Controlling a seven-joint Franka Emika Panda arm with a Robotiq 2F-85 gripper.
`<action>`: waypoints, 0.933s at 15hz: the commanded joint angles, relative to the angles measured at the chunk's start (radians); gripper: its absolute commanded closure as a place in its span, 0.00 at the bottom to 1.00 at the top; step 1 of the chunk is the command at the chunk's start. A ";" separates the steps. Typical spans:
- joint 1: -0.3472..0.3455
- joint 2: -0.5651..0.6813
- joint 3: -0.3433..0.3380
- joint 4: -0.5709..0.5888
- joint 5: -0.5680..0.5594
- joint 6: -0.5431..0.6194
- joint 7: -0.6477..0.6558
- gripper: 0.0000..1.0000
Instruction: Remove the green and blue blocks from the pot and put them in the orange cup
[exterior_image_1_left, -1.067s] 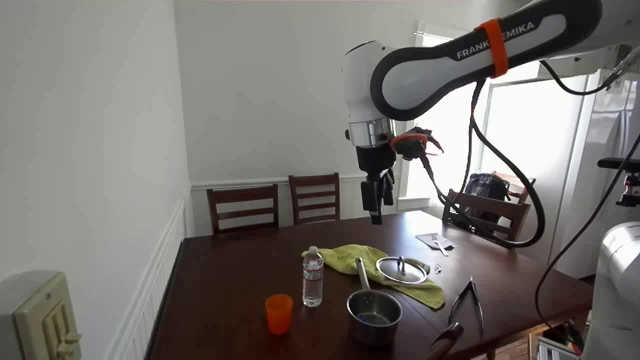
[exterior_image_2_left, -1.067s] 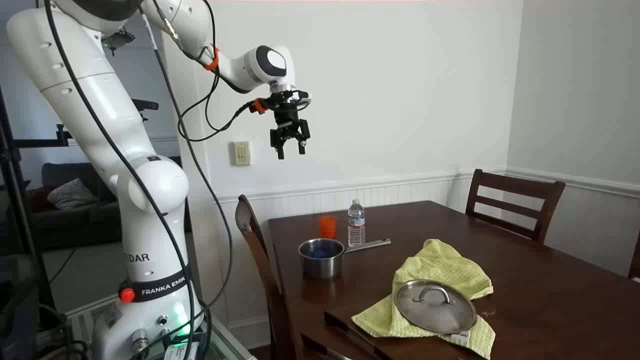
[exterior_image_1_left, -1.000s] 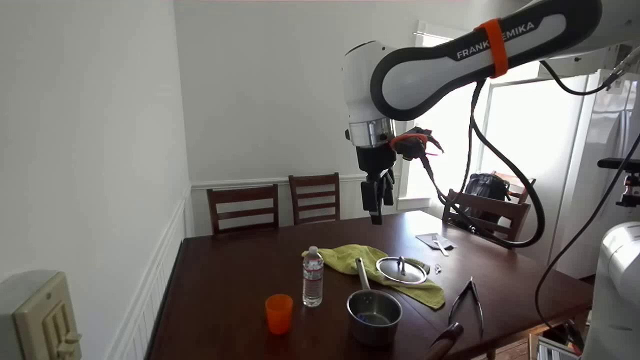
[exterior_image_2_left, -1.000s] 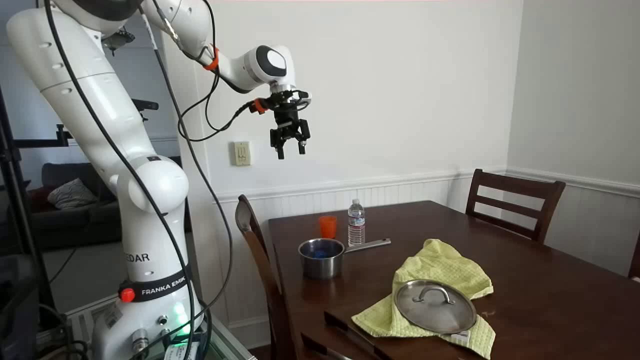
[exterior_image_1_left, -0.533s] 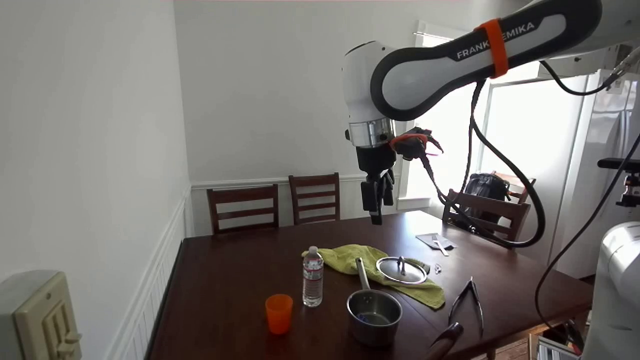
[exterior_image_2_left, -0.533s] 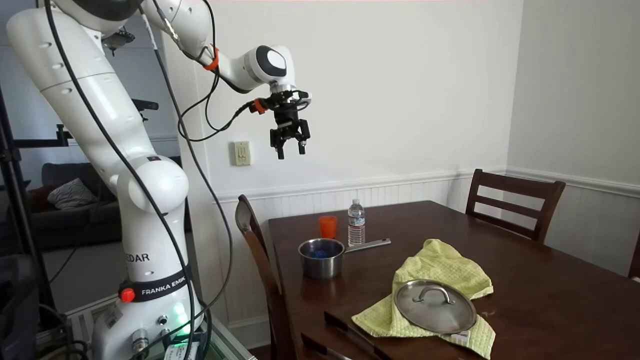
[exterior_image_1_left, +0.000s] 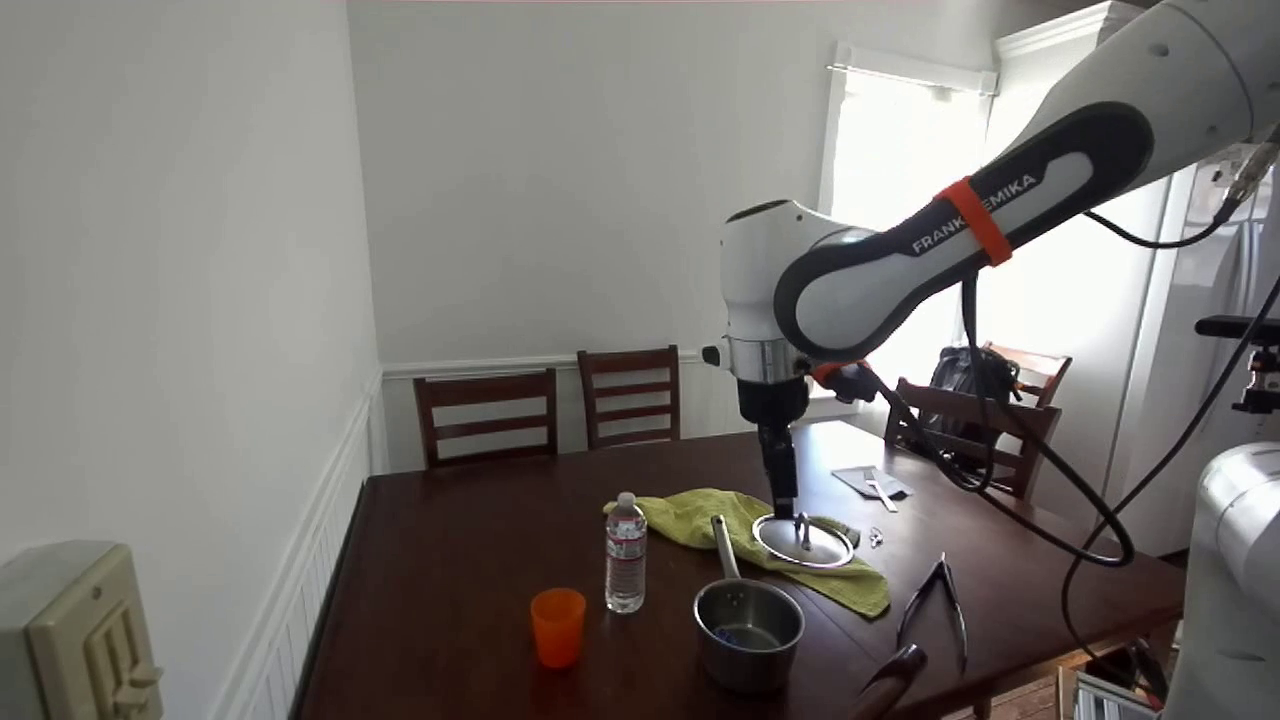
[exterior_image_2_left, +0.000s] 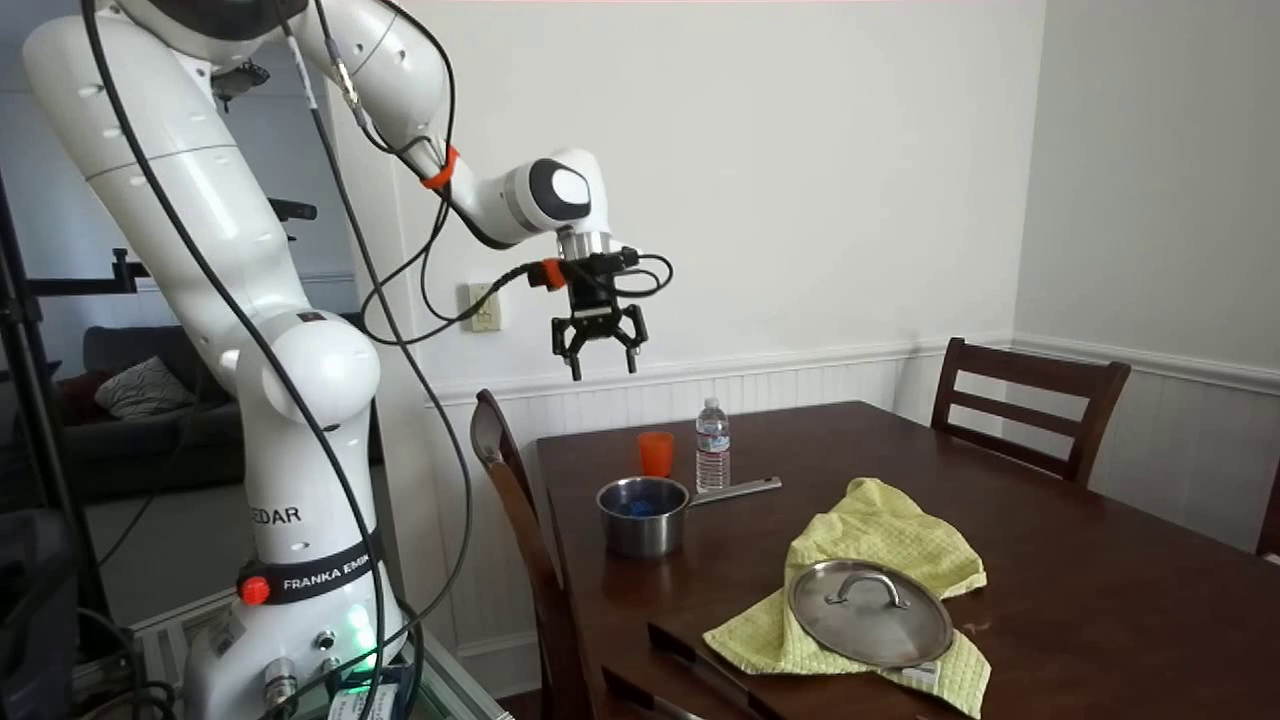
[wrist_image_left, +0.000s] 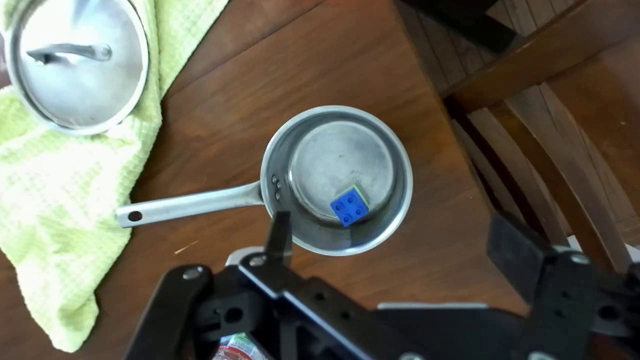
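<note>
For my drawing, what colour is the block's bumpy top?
Blue; the wrist view shows the block best.

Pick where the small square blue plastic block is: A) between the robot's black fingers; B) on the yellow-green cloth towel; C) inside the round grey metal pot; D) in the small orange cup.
C: the wrist view shows the blue block inside the pot, and an exterior view shows the open black gripper clear of it.

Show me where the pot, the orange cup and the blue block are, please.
Pot (wrist_image_left: 336, 161): wrist view, on its bare inner floor.
Orange cup (exterior_image_1_left: 557, 630): in an exterior view, on its outer wall.
Blue block (wrist_image_left: 350, 206): wrist view, on its studded top face.
</note>
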 joint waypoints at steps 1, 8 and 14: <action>-0.002 0.089 -0.131 -0.093 0.027 0.273 -0.257 0.00; 0.025 0.243 -0.199 -0.084 0.180 0.447 -0.541 0.00; 0.002 0.267 -0.163 -0.111 0.198 0.528 -0.610 0.00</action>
